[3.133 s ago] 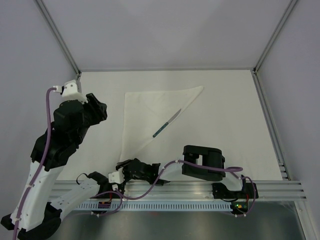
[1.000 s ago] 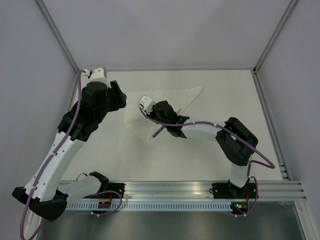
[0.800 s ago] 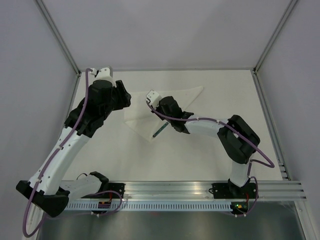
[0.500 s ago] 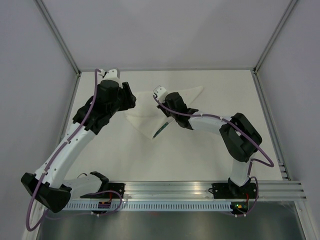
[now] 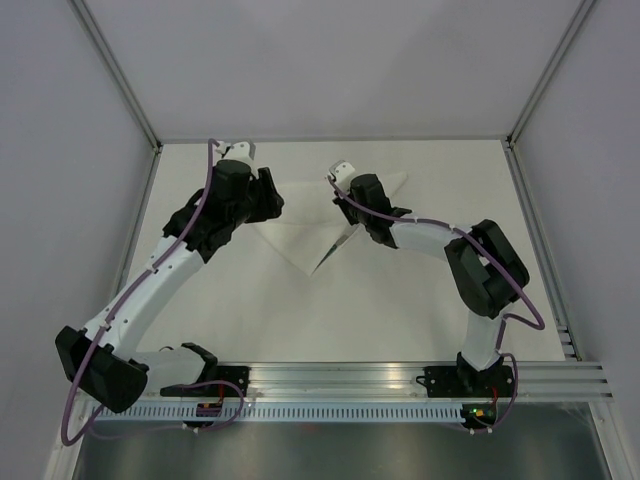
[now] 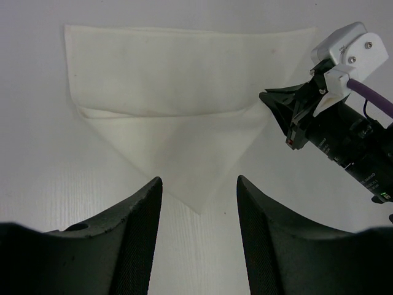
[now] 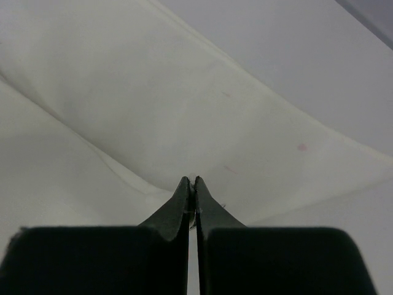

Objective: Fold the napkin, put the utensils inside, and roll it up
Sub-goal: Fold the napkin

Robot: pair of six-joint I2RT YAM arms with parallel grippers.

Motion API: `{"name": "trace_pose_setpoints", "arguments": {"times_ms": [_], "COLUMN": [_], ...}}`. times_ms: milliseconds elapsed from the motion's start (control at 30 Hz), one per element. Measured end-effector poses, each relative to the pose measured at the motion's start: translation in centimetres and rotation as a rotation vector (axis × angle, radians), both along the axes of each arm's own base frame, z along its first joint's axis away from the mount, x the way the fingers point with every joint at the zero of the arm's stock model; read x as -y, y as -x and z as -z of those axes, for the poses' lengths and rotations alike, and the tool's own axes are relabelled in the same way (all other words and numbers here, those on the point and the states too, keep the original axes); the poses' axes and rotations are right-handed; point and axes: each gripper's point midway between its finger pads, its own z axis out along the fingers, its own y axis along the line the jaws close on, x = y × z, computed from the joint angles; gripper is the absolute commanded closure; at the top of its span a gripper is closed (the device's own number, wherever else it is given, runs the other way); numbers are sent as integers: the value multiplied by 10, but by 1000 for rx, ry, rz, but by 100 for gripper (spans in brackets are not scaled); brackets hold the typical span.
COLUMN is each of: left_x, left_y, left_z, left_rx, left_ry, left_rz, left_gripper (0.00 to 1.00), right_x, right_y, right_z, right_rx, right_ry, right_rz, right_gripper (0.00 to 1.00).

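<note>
The napkin (image 5: 298, 232) lies on the far middle part of the table (image 5: 430, 300), between the two grippers. It is already folded into a rough triangle, with its long straight edge toward the far side and its point toward the arm bases. In the left wrist view a second layer shows as a flap whose edge runs straight across the cloth. The first fold therefore looks done. A knife's teal handle can be made out in the top view. It runs along the napkin's right slanted edge. If the knife is under the flap, the rolling is left; if not, the placing is left too. Nothing is rolled yet. There is no container in view, and the napkin itself is the only wrapper. The right gripper (image 7: 191, 183) has its jaws pressed together at the napkin's right edge and appears to pinch the cloth where the fold lines meet. The left gripper (image 6: 199, 181) hangs over the napkin's left side with its jaws about half open and nothing between them.
</note>
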Motion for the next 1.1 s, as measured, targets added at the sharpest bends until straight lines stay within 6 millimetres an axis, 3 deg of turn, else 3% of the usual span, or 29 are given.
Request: {"name": "trace_pose_setpoints", "arguments": {"times_ms": [300,933,1100], "left_x": [9,20,22], "left_y": [-6,-12,-13], "left_z": [16,42,44], "left_rx": [-25,-79,-79], "left_ry": [5,-3,4], "left_rz": [26,54,64], "left_gripper": [43,43,43], "right_x": [17,33,38], "right_y": [-3,1,0], "right_z": [31,65,72], "right_rx": [-86,-204,-257], "right_ry": [9,-15,-40], "right_rz": [30,72,99], "right_gripper": [100,100,82]}}
